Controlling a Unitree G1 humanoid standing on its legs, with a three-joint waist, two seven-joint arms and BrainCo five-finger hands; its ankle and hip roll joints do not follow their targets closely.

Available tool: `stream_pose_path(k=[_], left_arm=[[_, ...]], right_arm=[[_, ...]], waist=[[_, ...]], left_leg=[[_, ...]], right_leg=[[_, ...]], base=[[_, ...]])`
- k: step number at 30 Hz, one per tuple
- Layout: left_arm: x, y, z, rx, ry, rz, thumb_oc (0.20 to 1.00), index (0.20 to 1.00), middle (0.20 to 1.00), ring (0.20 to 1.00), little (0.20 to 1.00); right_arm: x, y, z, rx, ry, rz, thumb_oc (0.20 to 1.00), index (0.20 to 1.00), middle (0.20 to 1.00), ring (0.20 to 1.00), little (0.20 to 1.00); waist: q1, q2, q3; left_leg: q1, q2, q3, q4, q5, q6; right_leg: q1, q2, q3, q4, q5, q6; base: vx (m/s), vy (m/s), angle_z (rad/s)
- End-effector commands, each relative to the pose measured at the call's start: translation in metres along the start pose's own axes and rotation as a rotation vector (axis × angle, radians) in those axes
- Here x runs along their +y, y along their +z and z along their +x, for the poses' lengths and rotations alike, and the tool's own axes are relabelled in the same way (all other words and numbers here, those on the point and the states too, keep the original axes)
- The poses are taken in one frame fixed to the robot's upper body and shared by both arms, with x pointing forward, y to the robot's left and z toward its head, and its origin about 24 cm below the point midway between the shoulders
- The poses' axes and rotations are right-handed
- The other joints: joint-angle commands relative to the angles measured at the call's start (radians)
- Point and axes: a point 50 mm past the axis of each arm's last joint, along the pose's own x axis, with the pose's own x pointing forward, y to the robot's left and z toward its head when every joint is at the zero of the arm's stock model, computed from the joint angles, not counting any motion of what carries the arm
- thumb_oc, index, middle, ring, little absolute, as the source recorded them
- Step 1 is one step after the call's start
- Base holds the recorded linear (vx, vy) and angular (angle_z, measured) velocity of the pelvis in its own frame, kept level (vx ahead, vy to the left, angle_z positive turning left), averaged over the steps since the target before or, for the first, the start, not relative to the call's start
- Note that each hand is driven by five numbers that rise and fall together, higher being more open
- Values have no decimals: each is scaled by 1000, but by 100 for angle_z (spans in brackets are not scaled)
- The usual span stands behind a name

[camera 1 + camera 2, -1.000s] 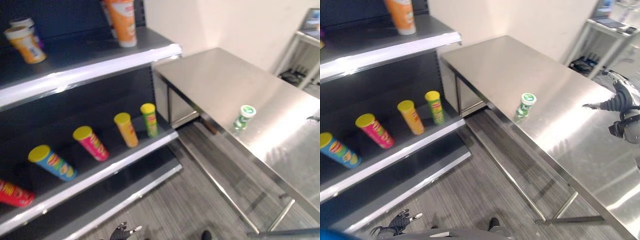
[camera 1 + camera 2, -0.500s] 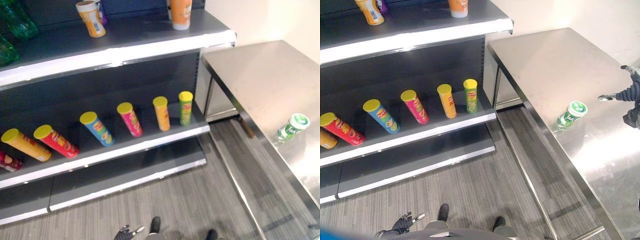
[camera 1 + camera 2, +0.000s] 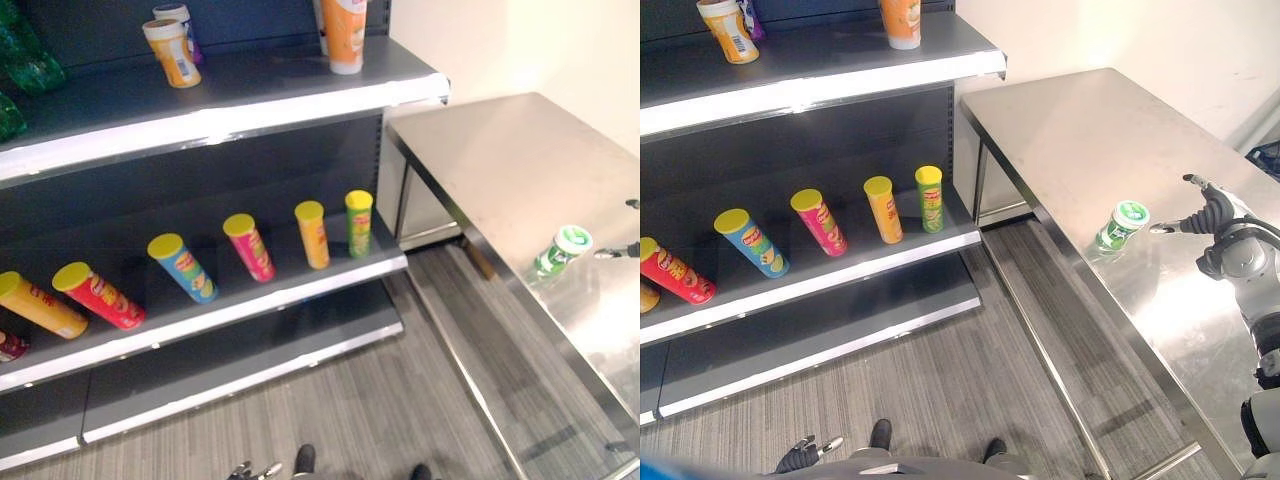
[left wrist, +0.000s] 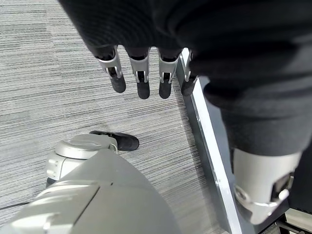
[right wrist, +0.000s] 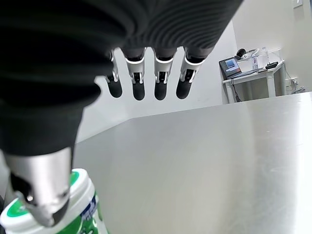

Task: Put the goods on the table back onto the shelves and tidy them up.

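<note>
A green can with a white and green lid stands upright on the steel table, close to its front edge. My right hand hovers just to the right of it, fingers straight and thumb reaching toward the can without touching. In the right wrist view the can sits right by the thumb, and the fingers are spread open over bare steel. My left hand hangs low over the floor, its fingers straight and holding nothing.
The dark shelving stands left of the table. Its middle shelf carries several yellow-lidded tubes standing upright, the green one nearest the table. The upper shelf holds an orange cup, a smaller cup and green bottles.
The camera has swung, so the whole scene has shifted. My right hand has come lower and closer to the green can, its thumb now beside the lid.
</note>
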Motion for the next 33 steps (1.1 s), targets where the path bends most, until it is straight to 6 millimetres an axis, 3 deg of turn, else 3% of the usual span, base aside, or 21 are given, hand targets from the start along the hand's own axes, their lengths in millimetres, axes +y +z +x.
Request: stream_pose_path(k=[1,5,18,33], left_arm=[[20,8,2,-18,90,-48,1000,1000,1000,1000,1000],[20,-2,0,16,99,-55,1000,1000,1000,1000,1000],[19,17,3,-66,99,-84,1000,1000,1000,1000,1000],[21,5,1,-17,124,-93,1000,1000,1000,1000,1000]], right_arm=[[-5,50,14,-175,-95,30,1000,1000,1000,1000,1000],[-3,52,14,-181,-92,11,1000,1000,1000,1000,1000],[-14,53,14,-188,-129,-16,1000,1000,1000,1000,1000],[-28,42,-1,-203,-189,-64,1000,1000,1000,1000,1000]], waist=[[102,-97,45],[108,-97,43],[117,-95,41],[96,-103,40]], left_leg=[[28,25,170,28,-20,-7],[28,25,167,25,-20,-8],[20,14,148,20,-20,-6],[19,9,150,15,-26,-5]], right_leg=[[42,-86,125,38,-107,60],[49,-86,118,32,-107,62],[53,-97,99,35,-107,68],[54,-107,94,35,-104,74]], base=[[25,-3,-18],[23,1,-4],[18,8,5],[5,5,2]])
